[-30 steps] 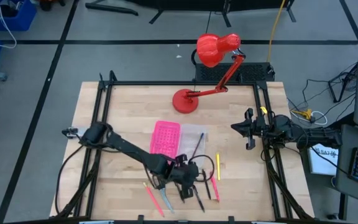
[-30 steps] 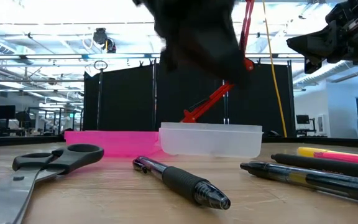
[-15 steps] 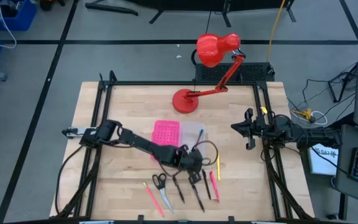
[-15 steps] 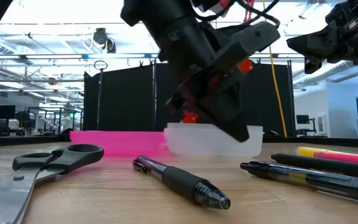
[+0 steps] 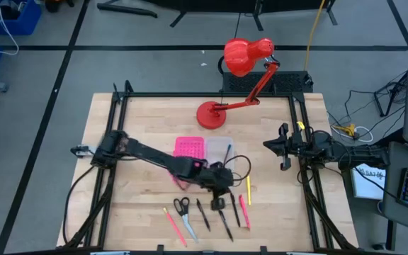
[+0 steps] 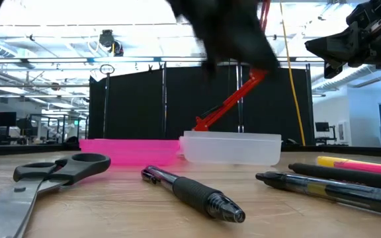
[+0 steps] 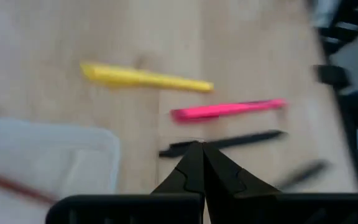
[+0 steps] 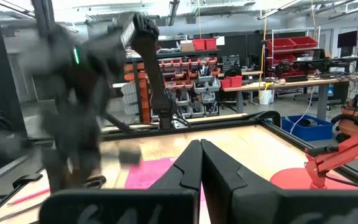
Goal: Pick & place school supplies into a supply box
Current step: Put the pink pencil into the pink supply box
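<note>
Your left pincer (image 5: 220, 185) sat over the bench (image 5: 140, 127) middle, at the 6 o'clock edge of the supply box (image 5: 205, 154), fingers pressed together with nothing visibly between them in the left wrist view. The box lay open, pink lid beside the clear tray (image 7: 45, 158), a thin red-brown pencil (image 7: 8, 185) already inside. The loose supplies lay toward 6 o'clock of the box: scissors (image 5: 183, 214), black pens (image 5: 222, 218), pink pen (image 7: 227, 109), yellow pen (image 7: 145, 78) at about 4 o'clock. For a clean pick you probably needed to spread the fingers first, line them across one pen's shaft, take it mid-length and avoid nudging its neighbours. Right pincer (image 5: 281, 149) waited, closed, at the 3 o'clock edge.
</note>
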